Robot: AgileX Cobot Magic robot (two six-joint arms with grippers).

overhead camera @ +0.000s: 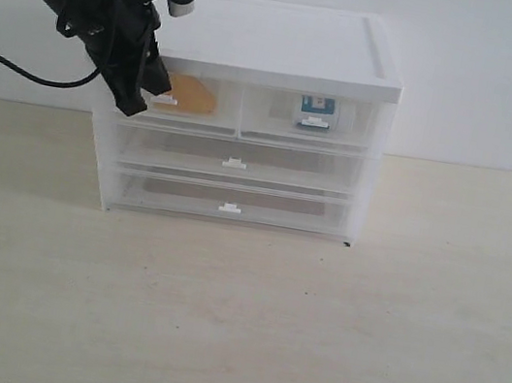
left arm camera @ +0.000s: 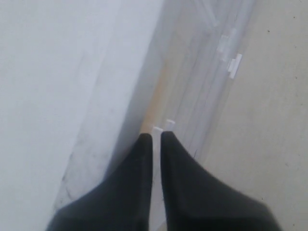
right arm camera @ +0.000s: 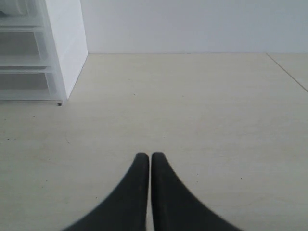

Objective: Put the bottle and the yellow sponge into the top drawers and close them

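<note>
The white-topped cabinet (overhead camera: 271,42) stands at the back of the table. Both top drawers look pushed in. Through the clear front of the top left drawer (overhead camera: 204,120) I see the yellow sponge (overhead camera: 191,95). The bottle (overhead camera: 315,113) stands inside the top right drawer (overhead camera: 350,129). My left gripper (overhead camera: 135,104) is shut at the left end of the top left drawer's front, its tips (left arm camera: 156,137) right at a small white tab (left arm camera: 163,126). An orange tint of the sponge (left arm camera: 156,96) shows through the plastic. My right gripper (right arm camera: 147,156) is shut and empty over bare table, out of the exterior view.
Two full-width drawers (overhead camera: 233,162) (overhead camera: 229,209) below are shut. The cabinet's right side (right arm camera: 67,57) stands well away from the right gripper. Light wooden table (overhead camera: 233,325) spreads in front; a white wall is behind.
</note>
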